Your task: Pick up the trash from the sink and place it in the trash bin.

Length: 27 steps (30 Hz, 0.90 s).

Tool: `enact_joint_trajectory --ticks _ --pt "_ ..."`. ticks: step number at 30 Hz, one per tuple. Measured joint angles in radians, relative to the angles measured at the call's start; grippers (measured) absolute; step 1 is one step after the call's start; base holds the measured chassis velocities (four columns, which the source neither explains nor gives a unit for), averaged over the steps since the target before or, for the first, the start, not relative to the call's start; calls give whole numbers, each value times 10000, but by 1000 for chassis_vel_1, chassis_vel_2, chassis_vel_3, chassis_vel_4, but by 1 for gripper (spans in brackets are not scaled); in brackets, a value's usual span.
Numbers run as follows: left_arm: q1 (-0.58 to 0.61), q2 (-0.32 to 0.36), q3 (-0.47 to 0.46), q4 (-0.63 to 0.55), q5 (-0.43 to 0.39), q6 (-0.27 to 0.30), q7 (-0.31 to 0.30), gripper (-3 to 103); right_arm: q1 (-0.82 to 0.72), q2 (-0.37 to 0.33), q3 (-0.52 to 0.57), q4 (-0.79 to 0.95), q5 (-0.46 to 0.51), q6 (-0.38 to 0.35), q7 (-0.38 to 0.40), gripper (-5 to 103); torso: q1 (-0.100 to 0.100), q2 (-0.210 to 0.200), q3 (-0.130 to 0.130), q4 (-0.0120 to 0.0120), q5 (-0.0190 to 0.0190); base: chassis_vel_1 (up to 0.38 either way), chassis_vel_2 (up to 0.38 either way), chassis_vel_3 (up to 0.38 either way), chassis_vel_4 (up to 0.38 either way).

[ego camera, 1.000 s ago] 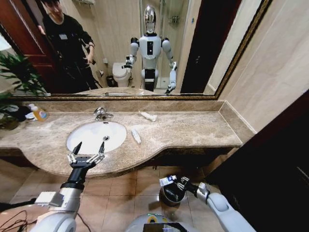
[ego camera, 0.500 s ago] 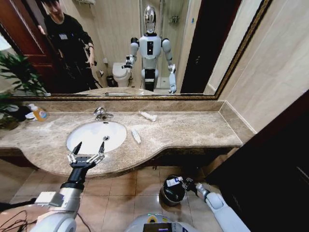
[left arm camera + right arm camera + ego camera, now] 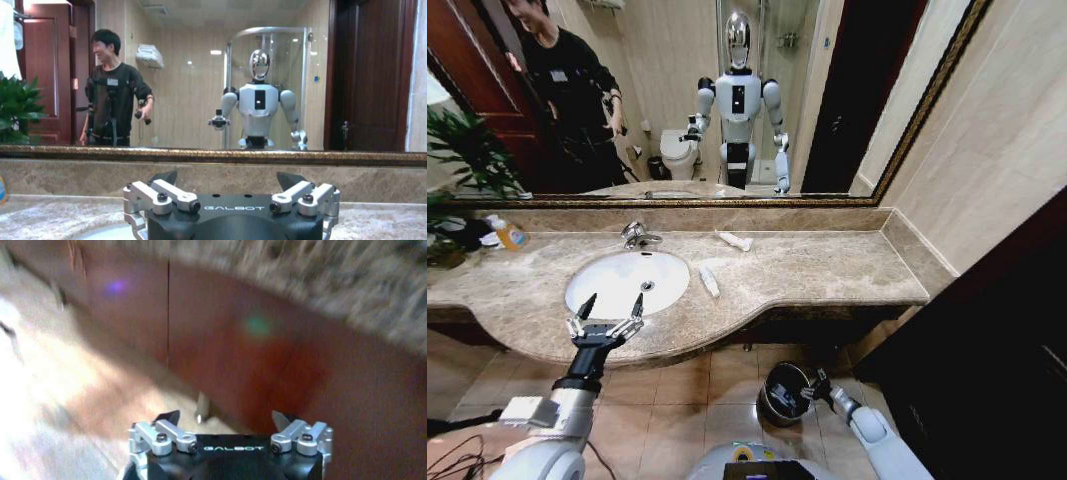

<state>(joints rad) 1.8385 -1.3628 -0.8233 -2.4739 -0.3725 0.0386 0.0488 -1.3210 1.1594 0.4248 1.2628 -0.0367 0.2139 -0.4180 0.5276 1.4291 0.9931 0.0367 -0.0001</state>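
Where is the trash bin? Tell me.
In the head view, the trash bin sits on the floor below the counter, right of centre, beside the right tool.

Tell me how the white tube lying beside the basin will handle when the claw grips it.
The white tube is slim and rounded, so it may roll on the smooth marble counter. It looks small and probably light. Lying flat, it likely gives little height to pinch.

I see a large mirror [image 3: 677,100] above the marble counter [image 3: 827,265], a leafy plant [image 3: 462,150] at its far left, a clear bottle with orange label [image 3: 509,236] beside it, and a tiled floor [image 3: 677,400] below.
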Motion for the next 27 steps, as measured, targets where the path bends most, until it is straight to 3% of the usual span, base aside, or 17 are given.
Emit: enact_joint_trajectory --ticks 2,7,10,14,17,19,23,25,27 --pt "0 0 0 0 0 0 0 100 -599 -307 249 1861 1079 -367 -239 100 0 0 -1 1 -2 0 0 0 0" --pt "0 0 0 0 0 0 0 100 -1061 -468 481 3749 1858 -803 -35 100 0 0 -1 0 2 0 0 0 0" --pt "0 0 0 0 0 0 0 100 -1205 -833 553 6250 2736 -1902 1055 100 -1 0 -1 1 0 0 0 0 0" --pt "0 0 -1 0 0 0 0 100 -968 -1191 440 7175 3287 -2524 1848 100 -1 0 -1 2 3 0 0 0 0" --pt "0 0 -1 0 0 0 0 100 -565 -1958 312 8166 4463 -3179 3156 100 0 0 0 2 2 0 0 0 0" --pt "0 0 0 0 0 0 0 100 -483 -2146 290 8322 4748 -3281 3441 100 0 0 0 1 0 0 0 0 0" --pt "0 0 0 0 0 0 0 100 355 -2908 -271 8596 5902 -3957 4944 100 -1 0 0 -1 4 0 0 0 0" --pt "0 -1 0 0 0 0 0 100 1044 -2987 -699 8545 6179 -4521 5681 100 0 0 0 -1 0 0 0 0 0" --pt "-1 0 0 0 0 0 0 100 1283 -2987 -861 8511 6268 -4641 5863 100 0 0 1 -1 3 0 0 0 0"
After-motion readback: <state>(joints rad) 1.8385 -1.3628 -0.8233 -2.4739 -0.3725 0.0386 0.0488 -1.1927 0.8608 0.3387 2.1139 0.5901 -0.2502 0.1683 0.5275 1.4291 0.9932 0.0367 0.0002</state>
